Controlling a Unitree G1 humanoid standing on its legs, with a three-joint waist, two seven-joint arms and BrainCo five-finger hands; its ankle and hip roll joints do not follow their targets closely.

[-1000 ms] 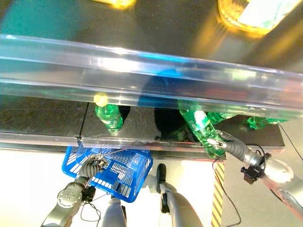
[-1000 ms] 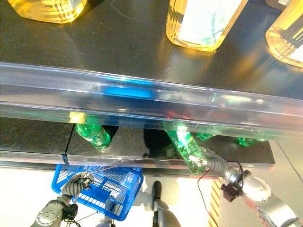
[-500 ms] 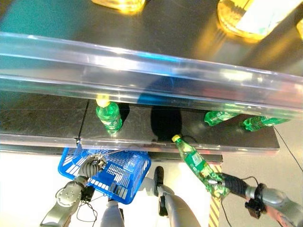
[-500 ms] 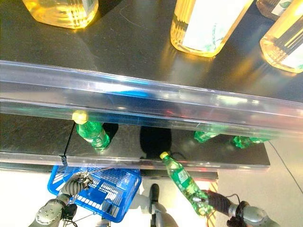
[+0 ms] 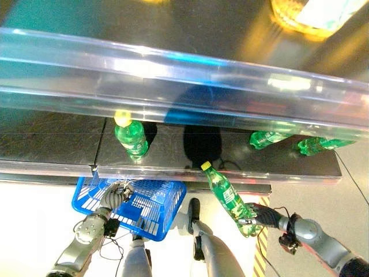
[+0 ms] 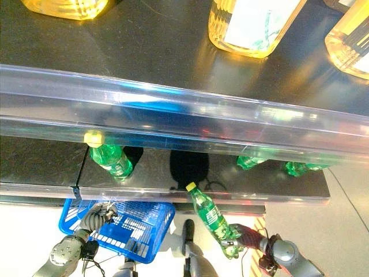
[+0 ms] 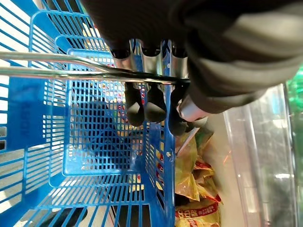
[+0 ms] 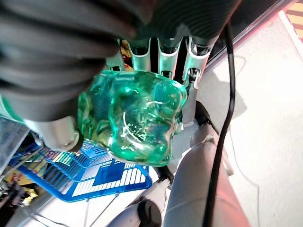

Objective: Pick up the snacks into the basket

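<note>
Right hand (image 5: 262, 216) clenched round base of green bottle (image 5: 226, 197), cap end slanting up from the fingers toward lower shelf (image 5: 173, 151). Left hand (image 5: 113, 196) curled round wire handle (image 7: 57, 64) of blue basket (image 5: 164, 210), hanging under those fingers. Risk as judged: tall bottle held by base alone, could lever out of grip or strike basket rim during crossing. Against half a second ago: bottle nearer the basket, arm drawn inward. Snack packets (image 7: 196, 189) beyond basket wall, outside it

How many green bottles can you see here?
4: one in the right hand as held bottle, one upright bottle on the shelf, two lying bottles far right. More may be hidden.
</note>
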